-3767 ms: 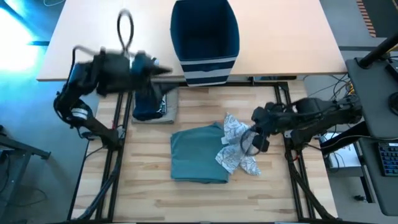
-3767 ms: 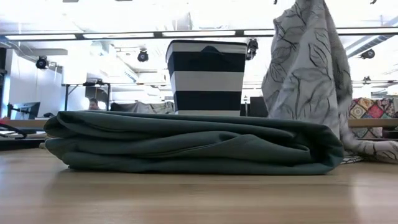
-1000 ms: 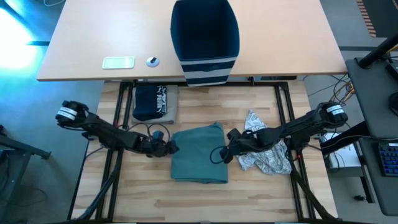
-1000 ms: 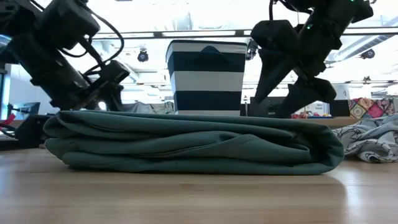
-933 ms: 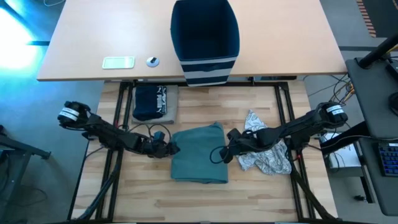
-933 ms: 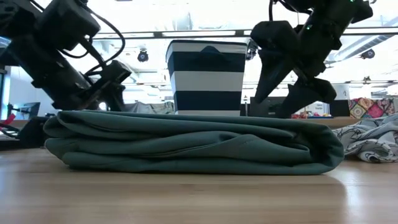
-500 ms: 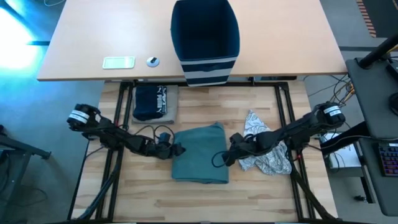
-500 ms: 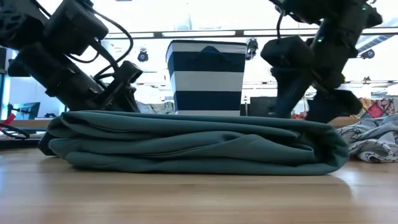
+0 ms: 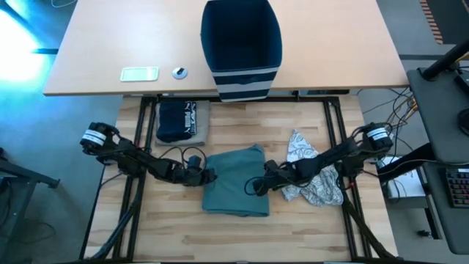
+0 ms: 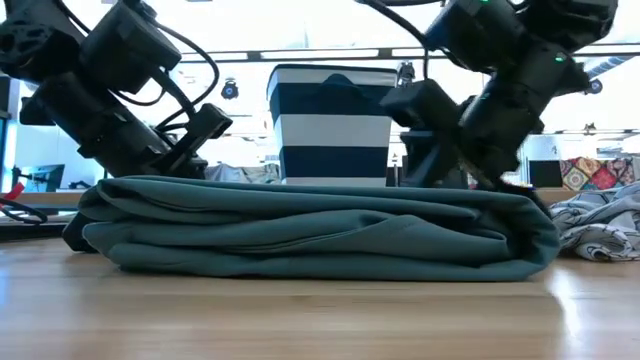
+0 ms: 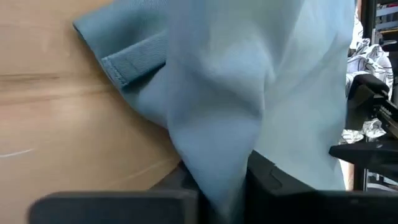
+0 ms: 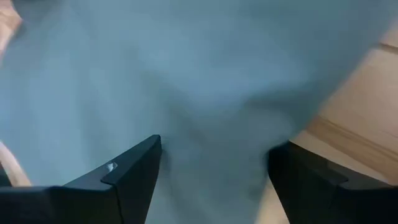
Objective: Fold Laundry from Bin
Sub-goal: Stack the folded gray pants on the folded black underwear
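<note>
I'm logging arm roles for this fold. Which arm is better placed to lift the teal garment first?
Left, probably. The left gripper already pinches the teal garment at its edge, cloth bunched between its jaws in the left wrist view. The right gripper sits at the opposite edge with jaws open around the cloth, not yet closed.

Bare wood [image 9: 308, 227] beside teal garment [image 9: 234, 183]

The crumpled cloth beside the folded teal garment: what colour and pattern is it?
The crumpled cloth is pale grey-white with a dark leaf print, clearest in the high view.

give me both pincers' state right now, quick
Left pincer: closed on the teal garment's left edge.
Right pincer: open, fingers straddling the garment's right edge.
</note>
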{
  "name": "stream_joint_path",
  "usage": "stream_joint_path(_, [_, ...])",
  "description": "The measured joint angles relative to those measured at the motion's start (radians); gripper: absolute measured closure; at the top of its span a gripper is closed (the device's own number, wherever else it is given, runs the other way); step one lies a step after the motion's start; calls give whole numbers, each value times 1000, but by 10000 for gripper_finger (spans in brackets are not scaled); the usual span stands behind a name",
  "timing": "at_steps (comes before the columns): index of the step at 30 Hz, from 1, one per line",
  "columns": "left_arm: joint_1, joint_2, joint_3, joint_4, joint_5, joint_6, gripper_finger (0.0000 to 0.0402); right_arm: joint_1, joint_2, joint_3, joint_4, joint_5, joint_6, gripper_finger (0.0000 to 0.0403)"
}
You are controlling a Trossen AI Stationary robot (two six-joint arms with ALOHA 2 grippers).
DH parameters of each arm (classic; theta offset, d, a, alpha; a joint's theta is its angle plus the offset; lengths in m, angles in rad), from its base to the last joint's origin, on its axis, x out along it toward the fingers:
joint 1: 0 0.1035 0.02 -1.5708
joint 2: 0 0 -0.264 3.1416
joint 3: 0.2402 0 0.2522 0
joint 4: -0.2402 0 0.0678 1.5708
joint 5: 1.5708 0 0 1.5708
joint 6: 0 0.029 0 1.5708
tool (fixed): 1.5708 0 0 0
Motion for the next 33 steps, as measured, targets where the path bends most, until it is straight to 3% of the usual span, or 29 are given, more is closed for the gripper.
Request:
stream_joint_path(3, [5,-37,-5,-32,-10,22,388,-1,-1,41,-16,8,-5,150])
stream_joint_path(10, [43,-197,-7,-223,-21,85,391,-6,-89,77,-184,8,-46,157])
stream_joint_path(16, [123,-298,146,-443,6,228,391,-12,-182,76,-258,46,-85,135])
stream_joint_path(24, [289,-156,460,-623,44,390,391,-17,-260,76,-309,95,-89,133])
stream_joint_path(33, [500,-8,765,-1053,87,627,388,14,-285,77,-324,101,-65,133])
